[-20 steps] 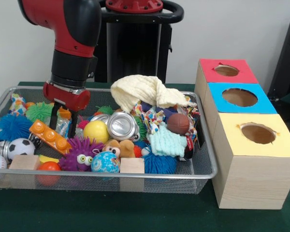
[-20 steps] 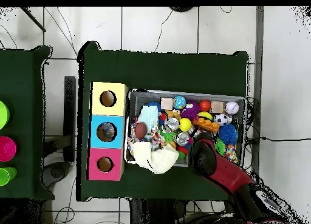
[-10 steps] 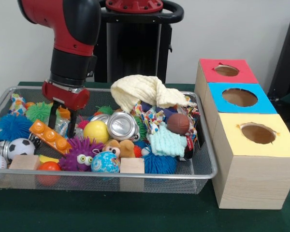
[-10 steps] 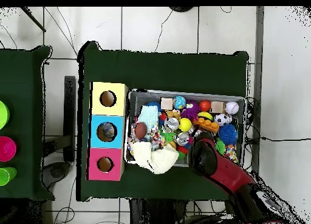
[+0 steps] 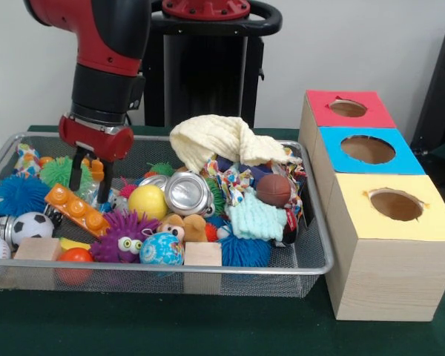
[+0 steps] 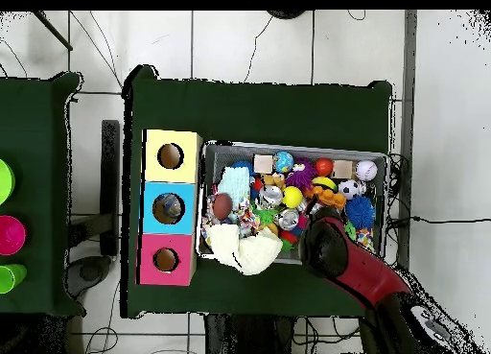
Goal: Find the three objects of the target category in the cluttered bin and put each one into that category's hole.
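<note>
The silver wire mesh bin [image 5: 208,268] holds a heap of toys and also shows in the overhead view [image 6: 379,158]. My gripper [image 5: 90,180] hangs over the bin's left part, with its two fingers apart. A small orange-topped clear item [image 5: 96,169] shows between them, and I cannot tell whether they touch it. An orange toy brick [image 5: 77,210] lies just below. The three wooden boxes have holes in a red [image 5: 348,108], a blue [image 5: 368,149] and a yellow [image 5: 395,205] top. In the overhead view the arm [image 6: 331,249] hides the gripper.
Around the gripper lie a green spiky ball [image 5: 58,170], a blue spiky ball [image 5: 20,194], a yellow ball [image 5: 147,201], a crushed can [image 5: 187,193] and a purple fuzzy toy [image 5: 123,236]. A cream cloth [image 5: 219,141] is piled at the bin's back.
The gripper has risen a little and shifted left in the front view. Its fingers stay the same distance apart. The toys have not visibly moved.
</note>
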{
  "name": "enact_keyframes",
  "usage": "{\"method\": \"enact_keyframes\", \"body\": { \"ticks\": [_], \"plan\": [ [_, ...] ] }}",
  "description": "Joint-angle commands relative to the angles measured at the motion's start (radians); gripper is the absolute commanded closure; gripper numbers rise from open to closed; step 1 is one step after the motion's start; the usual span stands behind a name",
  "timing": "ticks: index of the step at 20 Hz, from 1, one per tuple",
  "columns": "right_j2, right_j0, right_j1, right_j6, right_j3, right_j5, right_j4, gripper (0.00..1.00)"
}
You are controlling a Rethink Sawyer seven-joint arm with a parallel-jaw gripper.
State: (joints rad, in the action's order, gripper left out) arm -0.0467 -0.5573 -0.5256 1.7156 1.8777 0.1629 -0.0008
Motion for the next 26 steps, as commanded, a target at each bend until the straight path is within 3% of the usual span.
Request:
{"method": "enact_keyframes", "body": {
  "ticks": [1,12,26],
  "plan": [
    [0.045,-0.001,-0.024,0.154,0.029,-0.108,0.007,0.00],
    [0.031,-0.014,0.003,0.201,0.088,-0.002,-0.008,0.00],
    [0.014,-0.035,0.042,0.203,0.065,0.059,-0.008,0.00]
  ]
}}
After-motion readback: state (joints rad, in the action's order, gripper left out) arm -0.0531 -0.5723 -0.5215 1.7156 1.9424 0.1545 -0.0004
